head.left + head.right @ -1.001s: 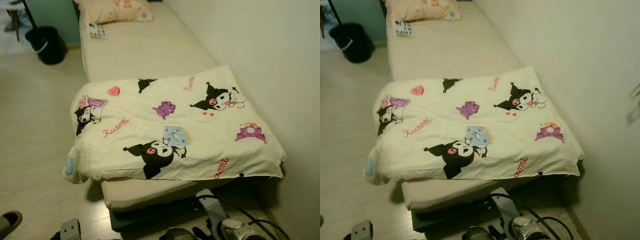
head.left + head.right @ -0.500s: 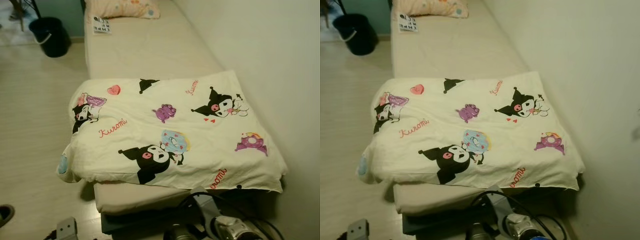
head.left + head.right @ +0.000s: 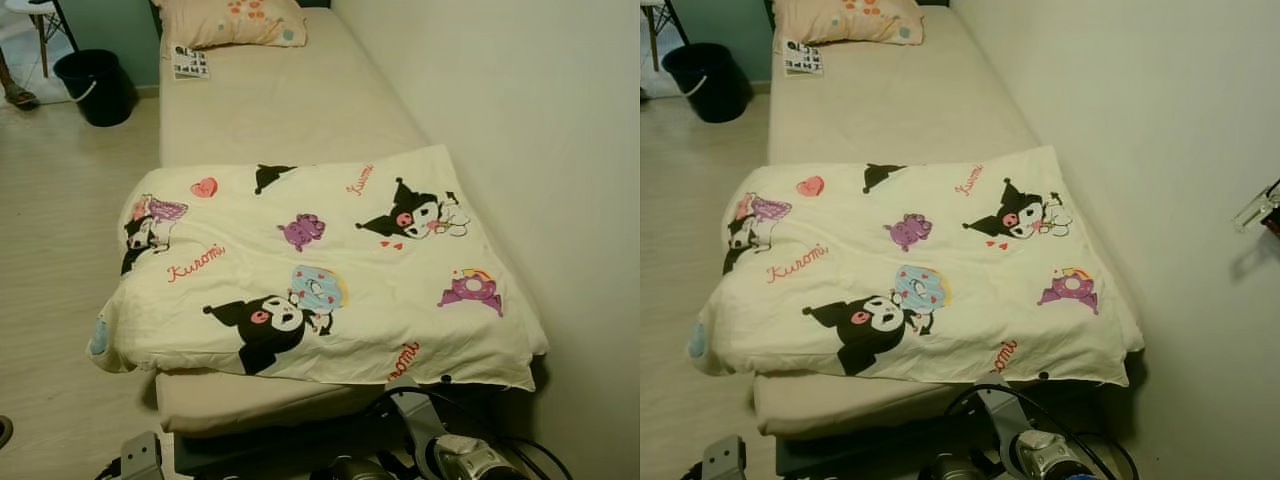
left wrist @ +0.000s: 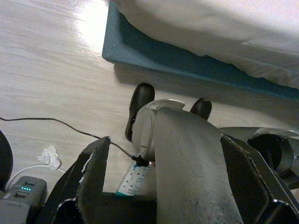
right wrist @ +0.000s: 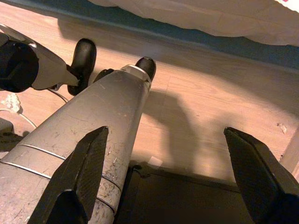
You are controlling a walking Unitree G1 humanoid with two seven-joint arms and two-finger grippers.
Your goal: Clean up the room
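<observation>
A cream blanket (image 3: 310, 265) printed with black cartoon figures lies folded across the near end of the bed (image 3: 285, 100), its left edge hanging over the side. At the far end rests a peach pillow (image 3: 230, 20), with a small black-and-white booklet (image 3: 190, 62) next to it. My left gripper (image 4: 173, 182) hangs low beside my leg, open, its fingers (image 4: 93, 177) wide apart above the wooden floor. My right gripper (image 5: 173, 172) also hangs low near the bed base, open with nothing held.
A black bucket (image 3: 95, 85) stands on the floor at the far left, by a chair leg (image 3: 45, 45). The wall (image 3: 520, 120) runs along the bed's right side. By my feet lie a power strip (image 4: 135, 179), cables and a crumpled tissue (image 4: 49, 155).
The whole picture has shifted, so the camera moved; the bed now sits slightly lower and more to the left. The blanket and pillow lie as before.
</observation>
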